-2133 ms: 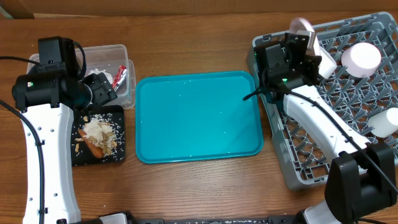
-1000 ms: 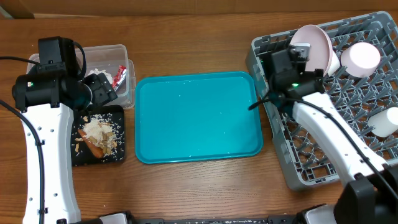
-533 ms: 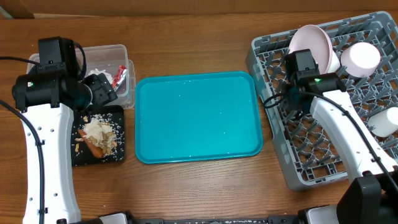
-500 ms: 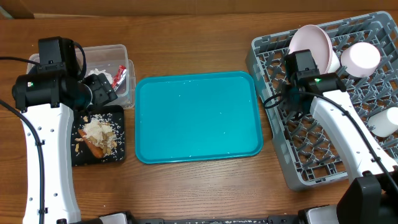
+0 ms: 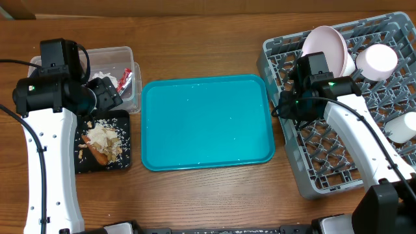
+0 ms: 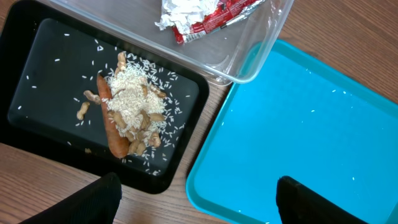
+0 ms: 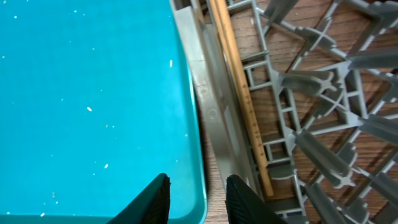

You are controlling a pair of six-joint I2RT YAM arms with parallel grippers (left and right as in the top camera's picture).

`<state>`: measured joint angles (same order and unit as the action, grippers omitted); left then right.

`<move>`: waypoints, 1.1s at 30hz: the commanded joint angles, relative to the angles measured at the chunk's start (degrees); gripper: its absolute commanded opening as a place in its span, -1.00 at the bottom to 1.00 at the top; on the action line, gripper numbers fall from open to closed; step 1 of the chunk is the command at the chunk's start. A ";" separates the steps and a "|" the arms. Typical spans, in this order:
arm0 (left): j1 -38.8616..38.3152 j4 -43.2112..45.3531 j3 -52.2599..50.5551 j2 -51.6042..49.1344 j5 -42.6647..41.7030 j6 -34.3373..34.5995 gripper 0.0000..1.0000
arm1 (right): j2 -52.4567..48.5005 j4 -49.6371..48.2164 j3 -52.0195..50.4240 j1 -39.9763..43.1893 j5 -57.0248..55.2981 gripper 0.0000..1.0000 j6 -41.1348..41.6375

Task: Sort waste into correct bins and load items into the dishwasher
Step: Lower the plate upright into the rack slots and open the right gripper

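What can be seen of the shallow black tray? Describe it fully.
The black tray is a shallow, glossy, plastic-looking rectangle with rounded corners and a raised rim, lying flat on the wooden table. It holds an orange carrot half buried under a heap of white rice, with beige nut-like bits and loose grains scattered around. The clear tub sits against its far edge; the teal tray lies close beside it.

Teal tray, grey lattice rack, black tray, red wrapper.

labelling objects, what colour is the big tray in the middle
Teal. The tray shows best in the overhead view.
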<state>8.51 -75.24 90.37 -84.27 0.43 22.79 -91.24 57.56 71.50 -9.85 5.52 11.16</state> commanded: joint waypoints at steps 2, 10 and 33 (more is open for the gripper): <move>0.04 -0.11 0.07 0.15 -0.26 0.39 0.64 | 0.68 -0.31 -1.86 0.07 0.02 -0.34 -0.68; 0.04 -0.15 0.07 0.15 -0.26 0.39 0.63 | 0.68 -3.58 -6.71 0.07 -6.03 -0.31 -0.46; 0.04 0.07 0.07 0.15 -0.28 0.42 0.64 | 0.68 -14.36 -7.13 0.07 -0.87 -0.78 -0.48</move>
<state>8.51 -75.22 90.37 -84.27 0.45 22.79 -91.35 43.83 63.99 -9.85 2.07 8.54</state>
